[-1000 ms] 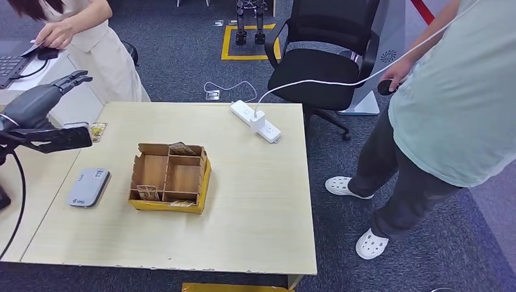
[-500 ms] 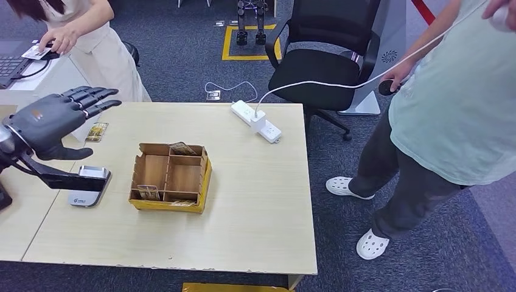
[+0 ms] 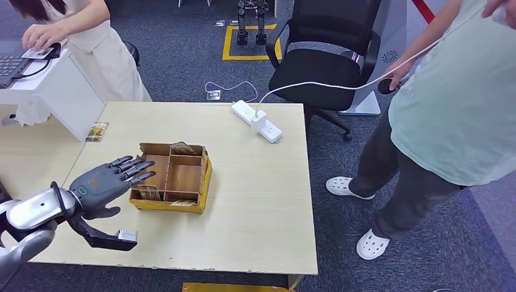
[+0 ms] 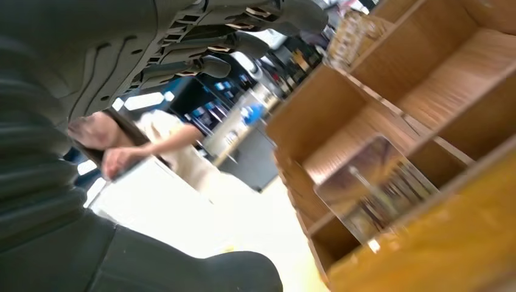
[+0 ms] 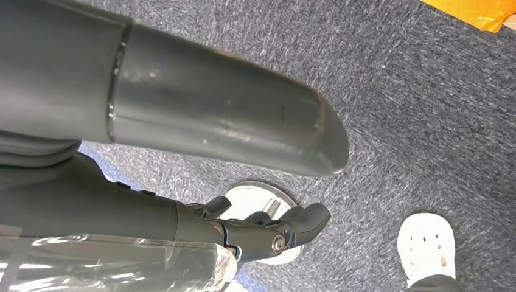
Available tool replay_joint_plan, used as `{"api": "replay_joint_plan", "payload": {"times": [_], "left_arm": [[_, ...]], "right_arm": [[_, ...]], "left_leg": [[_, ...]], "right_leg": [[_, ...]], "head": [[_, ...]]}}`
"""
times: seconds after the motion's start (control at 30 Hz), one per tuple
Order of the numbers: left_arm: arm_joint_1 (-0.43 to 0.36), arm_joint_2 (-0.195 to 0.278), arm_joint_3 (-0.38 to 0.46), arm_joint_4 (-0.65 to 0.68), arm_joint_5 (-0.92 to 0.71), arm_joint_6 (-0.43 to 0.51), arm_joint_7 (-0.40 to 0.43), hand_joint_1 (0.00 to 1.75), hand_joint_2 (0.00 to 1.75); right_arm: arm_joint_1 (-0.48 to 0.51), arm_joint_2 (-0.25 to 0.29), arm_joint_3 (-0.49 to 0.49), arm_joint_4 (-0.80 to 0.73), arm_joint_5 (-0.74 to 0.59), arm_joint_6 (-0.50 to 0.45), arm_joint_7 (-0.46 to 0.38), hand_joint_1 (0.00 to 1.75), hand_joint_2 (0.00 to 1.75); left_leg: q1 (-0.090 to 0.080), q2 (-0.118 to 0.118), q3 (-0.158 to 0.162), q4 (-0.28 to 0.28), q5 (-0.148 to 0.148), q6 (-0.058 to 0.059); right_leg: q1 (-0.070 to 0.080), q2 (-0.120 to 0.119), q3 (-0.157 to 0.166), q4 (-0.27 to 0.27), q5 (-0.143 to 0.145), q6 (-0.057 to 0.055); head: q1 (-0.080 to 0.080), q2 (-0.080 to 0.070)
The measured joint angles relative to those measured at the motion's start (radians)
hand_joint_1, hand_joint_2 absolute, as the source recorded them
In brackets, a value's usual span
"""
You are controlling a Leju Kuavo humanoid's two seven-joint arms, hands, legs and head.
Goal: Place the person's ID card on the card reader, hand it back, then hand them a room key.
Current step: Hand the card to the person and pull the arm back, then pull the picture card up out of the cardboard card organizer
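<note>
My left hand (image 3: 108, 182) hovers open, fingers spread, just left of the cardboard organizer box (image 3: 182, 176) and over the spot where the grey card reader lay; the reader is hidden under it. A key card (image 3: 148, 193) stands in the box's near-left compartment, close to my fingertips, and shows large in the left wrist view (image 4: 377, 188) beyond my fingers (image 4: 243, 30). Another card (image 3: 181, 148) leans at the box's far wall. The person (image 3: 79, 30) at the far left presses a hand on a card (image 3: 36, 53) on the white desk. My right hand (image 5: 261, 228) hangs beside my body over the carpet, holding nothing.
A loose card (image 3: 97, 131) lies at the table's far left edge. A white power strip (image 3: 255, 121) sits at the far edge, its cable running to a second person (image 3: 450, 109) standing right of the table. An office chair (image 3: 322, 55) stands behind.
My left hand has swung from the far left, near the person, back and down to the box's left side. The person has laid the card on the white desk.
</note>
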Motion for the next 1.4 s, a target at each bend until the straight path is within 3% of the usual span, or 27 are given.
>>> {"api": "replay_joint_plan", "payload": {"times": [0.17, 0.33, 0.67, 0.87, 1.4], "left_arm": [[-0.013, 0.01, 0.027, 0.0, 0.152, -0.09, -0.041, 0.0, 1.75], [-0.021, -0.006, 0.05, 0.002, 0.151, -0.057, -0.008, 0.0, 1.75], [0.037, -0.151, 0.099, 0.044, -0.004, 0.089, 0.11, 0.0, 1.75], [0.094, -0.24, 0.127, 0.083, -0.062, 0.108, 0.145, 0.0, 1.75], [0.145, -0.339, 0.193, 0.148, -0.135, 0.117, 0.177, 0.0, 1.75]], "right_arm": [[0.0, 0.0, -0.001, 0.0, 0.011, 0.001, 0.0, 0.0, 0.0], [-0.001, 0.0, -0.001, 0.0, 0.017, 0.002, 0.0, 0.0, 0.0], [0.005, 0.0, -0.005, 0.0, 0.016, -0.005, -0.003, 0.0, 0.0], [0.013, 0.001, -0.013, 0.0, 0.013, -0.014, -0.009, 0.0, 0.0], [0.019, 0.002, -0.023, 0.0, 0.018, -0.021, -0.013, 0.0, 0.0]], "left_leg": [[0.0, 0.0, 0.0, 0.0, 0.0, 0.0], [0.0, 0.0, 0.0, 0.0, 0.0, 0.0], [0.0, -0.001, 0.0, 0.0, 0.0, 0.0], [0.0, -0.001, 0.0, 0.0, 0.0, 0.0], [0.0, -0.001, 0.0, 0.0, 0.0, 0.0]], "right_leg": [[0.0, -0.001, 0.0, 0.0, 0.0, 0.0], [0.0, -0.001, 0.0, 0.0, 0.0, 0.0], [0.0, -0.001, 0.0, 0.0, 0.0, 0.0], [0.0, -0.001, 0.0, 0.0, 0.0, 0.0], [0.0, -0.001, 0.0, 0.0, 0.0, 0.0]], "head": [[0.0, 0.0], [0.0, 0.0], [0.0, 0.0], [0.0, 0.0], [0.0, 0.0]]}}
